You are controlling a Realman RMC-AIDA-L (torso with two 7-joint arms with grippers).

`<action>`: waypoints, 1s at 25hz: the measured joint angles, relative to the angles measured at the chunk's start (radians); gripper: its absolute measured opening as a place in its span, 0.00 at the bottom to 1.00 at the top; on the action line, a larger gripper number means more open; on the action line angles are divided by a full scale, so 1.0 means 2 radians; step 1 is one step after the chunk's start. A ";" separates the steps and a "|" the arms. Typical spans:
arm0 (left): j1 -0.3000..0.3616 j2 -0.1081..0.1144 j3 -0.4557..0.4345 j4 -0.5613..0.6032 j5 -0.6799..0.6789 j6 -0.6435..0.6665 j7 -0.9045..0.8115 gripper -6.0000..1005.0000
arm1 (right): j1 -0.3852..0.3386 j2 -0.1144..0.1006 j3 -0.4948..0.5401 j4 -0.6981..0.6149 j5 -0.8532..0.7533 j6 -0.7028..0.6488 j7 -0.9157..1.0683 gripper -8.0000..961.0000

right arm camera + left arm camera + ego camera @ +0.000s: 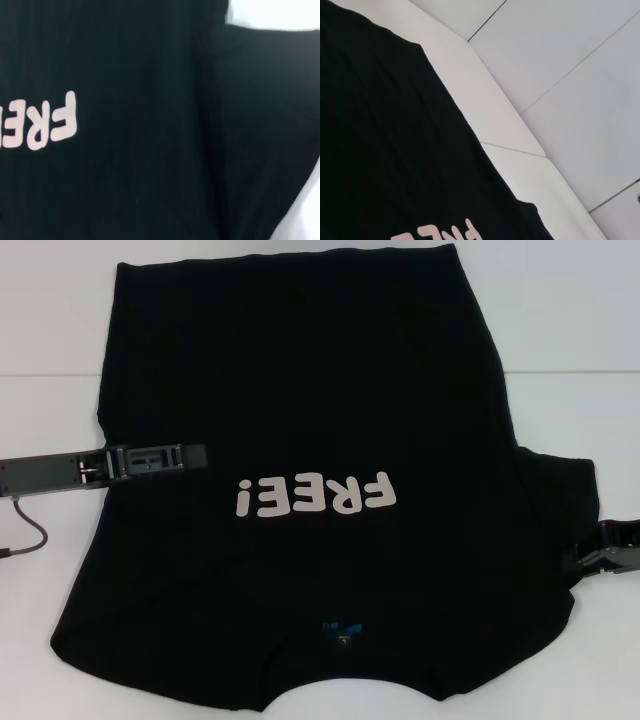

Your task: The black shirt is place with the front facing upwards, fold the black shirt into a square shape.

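Observation:
The black shirt [300,390] lies spread front up on the white table [560,320]. Its pale "FREE!" lettering [315,495] is at the middle, and the blue neck label [338,632] is near the front edge. My left gripper [195,456] reaches in from the left, over the shirt's left side beside the lettering. No left sleeve sticks out there. The right sleeve [555,500] lies spread outward, with my right gripper [578,562] at its outer edge. The left wrist view shows the shirt [385,150], and the right wrist view shows the shirt [150,175] and part of the lettering [50,122].
A dark cable [35,530] hangs from the left arm over the table's left part. Bare white table surrounds the shirt at left, right and back. In the left wrist view the table edge [485,100] shows with tiled floor [570,75] beyond it.

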 joint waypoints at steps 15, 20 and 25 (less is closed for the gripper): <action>0.000 0.000 -0.005 -0.006 -0.001 -0.001 0.001 0.67 | 0.000 0.000 0.000 -0.005 0.003 -0.004 -0.006 0.05; 0.004 0.000 -0.005 -0.006 -0.011 0.002 0.002 0.67 | -0.010 -0.006 0.006 -0.011 0.003 0.001 -0.007 0.02; 0.012 0.000 -0.006 -0.006 -0.028 0.007 0.001 0.67 | -0.025 -0.016 0.011 -0.028 0.005 0.022 -0.007 0.02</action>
